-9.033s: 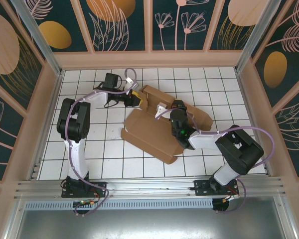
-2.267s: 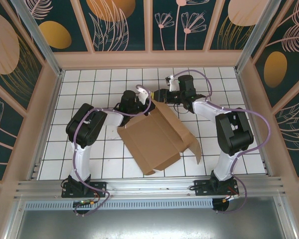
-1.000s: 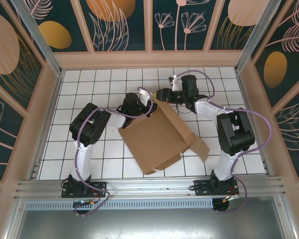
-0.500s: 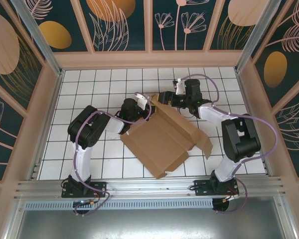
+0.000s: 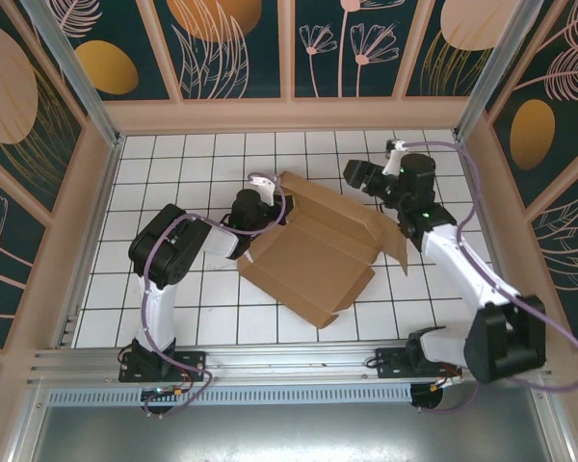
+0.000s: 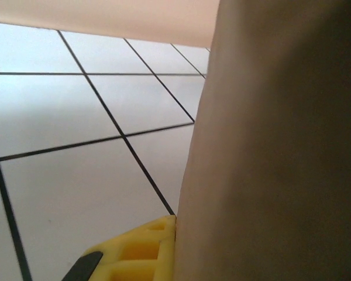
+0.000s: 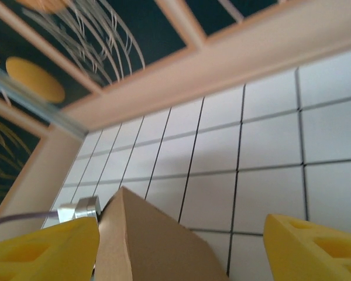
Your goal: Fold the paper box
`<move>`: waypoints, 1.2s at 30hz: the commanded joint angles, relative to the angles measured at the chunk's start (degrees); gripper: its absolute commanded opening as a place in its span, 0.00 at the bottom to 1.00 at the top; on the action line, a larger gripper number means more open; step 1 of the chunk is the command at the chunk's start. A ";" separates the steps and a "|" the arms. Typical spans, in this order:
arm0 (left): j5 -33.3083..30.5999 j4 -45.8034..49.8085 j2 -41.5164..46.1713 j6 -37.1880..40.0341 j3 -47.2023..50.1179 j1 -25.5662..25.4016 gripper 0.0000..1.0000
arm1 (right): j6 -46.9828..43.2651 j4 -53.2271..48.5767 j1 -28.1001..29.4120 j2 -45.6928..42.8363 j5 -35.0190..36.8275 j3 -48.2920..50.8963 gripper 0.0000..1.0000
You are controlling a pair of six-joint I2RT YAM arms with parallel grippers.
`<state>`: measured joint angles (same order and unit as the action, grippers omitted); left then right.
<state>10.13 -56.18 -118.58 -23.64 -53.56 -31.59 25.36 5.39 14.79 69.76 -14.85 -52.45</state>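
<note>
The paper box (image 5: 313,255), plain brown cardboard, lies partly folded on the white tiles, its far flap raised toward the back. My left gripper (image 5: 262,207) sits at the box's left edge. In the left wrist view a yellow finger (image 6: 134,252) presses flat against the cardboard (image 6: 269,146), so the jaws are shut on that flap. My right gripper (image 5: 359,176) hovers off the box's far right corner. Its yellow fingers (image 7: 41,249) stand wide open, with a cardboard corner (image 7: 146,240) showing below and between them, untouched.
Wooden walls with dark leaf panels (image 5: 289,48) enclose the tiled floor (image 5: 173,308) on three sides. An aluminium rail (image 5: 289,364) runs along the near edge by the arm bases. A metal part of the left arm (image 7: 79,209) shows beside the cardboard corner.
My right gripper opened, let go of the far flap and swung back to the right. The box settled lower and slid slightly right. The left gripper closed on the cardboard.
</note>
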 commanded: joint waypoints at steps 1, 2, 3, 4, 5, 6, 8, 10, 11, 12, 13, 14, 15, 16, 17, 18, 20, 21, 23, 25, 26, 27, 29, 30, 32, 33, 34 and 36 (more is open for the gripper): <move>-2.81 -5.20 1.57 -8.38 -0.45 1.71 0.00 | -1.10 -3.71 -1.56 -6.53 9.31 2.19 0.74; -2.59 -5.49 1.35 -10.31 -0.80 2.24 0.00 | -0.71 -3.82 -1.94 -8.25 10.42 2.86 0.74; -2.47 -5.99 1.21 -12.52 -1.05 2.85 0.00 | -0.13 -3.82 -2.37 -10.42 11.20 3.67 0.74; -2.61 -6.36 1.08 -14.59 -1.31 3.36 0.00 | 0.16 -3.81 -2.81 -12.18 11.36 4.41 0.73; -3.04 -6.63 1.08 -17.02 -1.50 3.97 0.00 | 0.32 -3.56 -3.37 -14.28 11.37 5.46 0.73; -3.97 -6.67 1.23 -19.03 -1.63 4.36 0.00 | 0.91 -3.41 -3.96 -16.48 11.86 6.51 0.73; -5.42 -6.33 1.42 -22.14 -1.82 4.90 0.00 | 2.77 -3.82 -5.52 -20.24 13.08 8.19 0.72; -5.41 -6.21 1.24 -25.35 -2.96 5.30 0.00 | 5.20 -3.26 -7.09 -23.47 12.83 10.59 0.72; -4.88 -6.67 0.95 -26.98 -3.78 5.51 0.00 | 6.67 -2.63 -7.95 -24.79 11.91 12.01 0.71; -4.12 -7.00 0.58 -28.37 -4.36 5.59 0.00 | 8.32 -1.73 -8.71 -25.77 10.21 13.42 0.71; -3.39 -7.14 0.26 -29.74 -4.80 5.59 0.00 | 9.88 -1.05 -9.41 -26.30 8.78 14.57 0.71; -2.71 -7.39 0.04 -31.13 -5.22 5.59 0.00 | 11.75 0.19 -10.02 -26.72 6.90 15.88 0.71; -2.31 -7.96 -0.18 -32.43 -5.41 5.58 0.00 | 13.32 1.75 -10.43 -26.92 5.04 17.21 0.71; -2.13 -8.32 -0.31 -33.22 -5.55 5.58 0.00 | 14.46 3.17 -10.59 -27.10 3.83 18.27 0.70; -1.98 -8.33 -0.46 -33.71 -5.72 5.60 0.00 | 15.39 4.78 -10.65 -27.38 2.94 19.45 0.70; -1.96 -8.44 -0.40 -33.90 -5.77 5.58 0.00 | 16.37 6.52 -10.62 -27.64 2.37 20.54 0.70; -1.32 -9.24 -0.19 -34.08 -5.59 5.60 0.00 | 18.81 9.87 -10.84 -27.43 0.78 22.37 0.69; -0.59 -9.98 -0.24 -34.18 -5.50 5.66 0.00 | 20.08 11.69 -11.10 -26.64 -0.88 22.94 0.69; 0.72 -11.84 -0.33 -34.43 -5.26 5.58 0.00 | 22.06 14.38 -11.21 -24.25 -4.44 22.97 0.69; 2.18 -14.21 -0.64 -34.46 -4.98 5.62 0.00 | 23.54 16.73 -11.24 -21.34 -7.91 22.12 0.68; 2.77 -15.07 -0.81 -34.59 -4.82 5.57 0.00 | 24.19 17.91 -11.24 -19.69 -9.84 21.42 0.68; 3.25 -15.71 -0.88 -34.63 -4.80 5.65 0.00 | 24.93 19.58 -11.24 -18.17 -11.49 20.80 0.67; 4.07 -16.32 -1.12 -34.55 -4.71 5.58 0.00 | 26.38 23.06 -11.10 -15.80 -14.23 20.13 0.66; 4.28 -16.50 -1.16 -34.47 -4.68 5.60 0.00 | 26.63 24.79 -11.05 -14.67 -15.47 19.74 0.66; 4.54 -16.68 -1.18 -34.15 -4.49 5.58 0.00 | 26.43 25.84 -10.79 -12.67 -17.20 18.45 0.65; 4.55 -16.53 -1.16 -33.82 -4.45 5.60 0.00 | 25.91 25.97 -10.49 -11.78 -17.99 17.65 0.65; 4.34 -16.29 -1.11 -33.55 -4.38 5.58 0.00 | 25.44 26.23 -10.08 -11.13 -18.54 17.03 0.65; 4.11 -15.95 -1.03 -32.82 -4.27 5.58 0.00 | 24.64 27.35 -9.09 -9.74 -19.69 15.98 0.65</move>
<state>13.28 -68.42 -118.98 -56.84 -58.15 -26.13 50.09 26.17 4.45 58.98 -29.95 -33.19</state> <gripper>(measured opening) 0.060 0.654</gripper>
